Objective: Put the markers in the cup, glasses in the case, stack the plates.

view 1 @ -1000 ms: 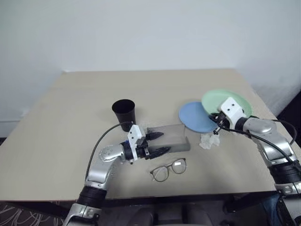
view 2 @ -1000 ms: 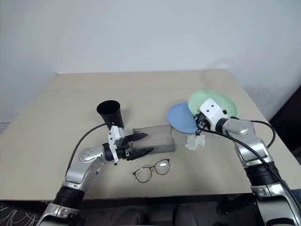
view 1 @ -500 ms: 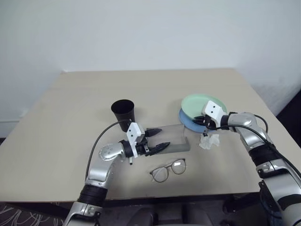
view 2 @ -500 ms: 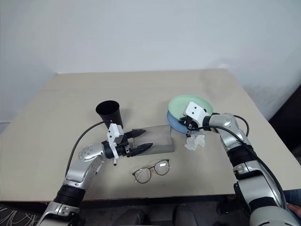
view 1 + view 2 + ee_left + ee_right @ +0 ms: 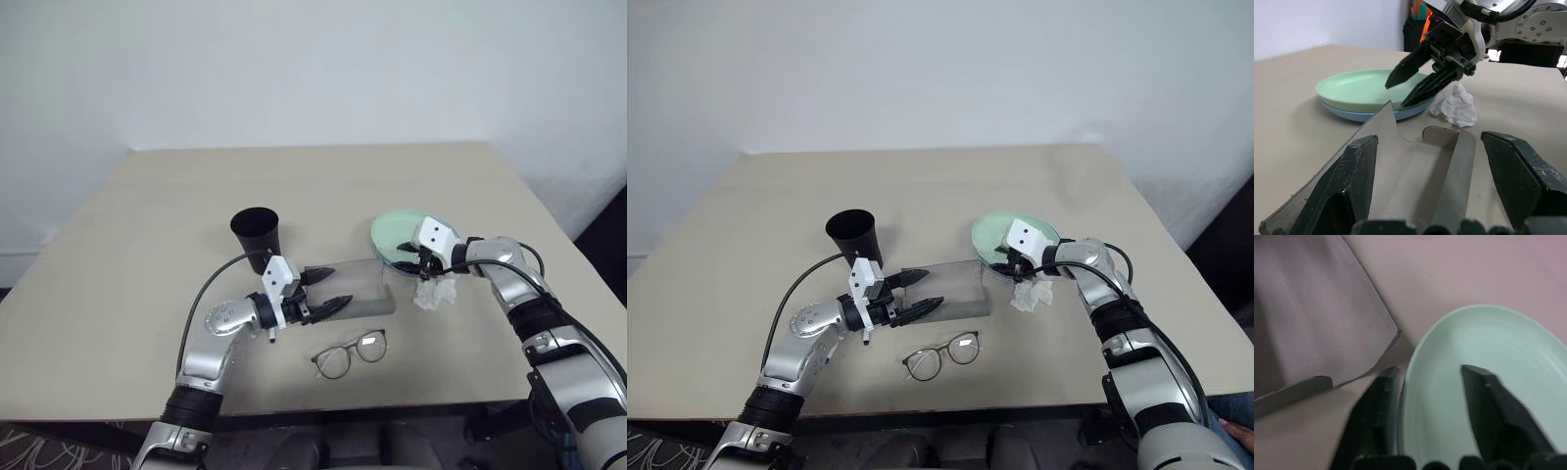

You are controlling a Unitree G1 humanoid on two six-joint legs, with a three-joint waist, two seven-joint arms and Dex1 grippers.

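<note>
Matte tan table (image 5: 147, 245) spans frame centre. Mint green plate (image 5: 397, 232), round and shallow, sits stacked on light blue plate (image 5: 1352, 115), right of centre; blue rim visible in left wrist view. Grey translucent case (image 5: 358, 284), flat rectangle, long axis left-right, lies open at centre. Black tapered cup (image 5: 257, 235) upright, mouth up, left of centre. Wire-framed glasses (image 5: 351, 353) below case, lenses round. Crumpled white tissue (image 5: 437, 291) beside plates. Left gripper (image 5: 327, 292) spread wide at case's left end, empty. Right gripper (image 5: 1413, 87) released, fingers astride green plate's rim.
</note>
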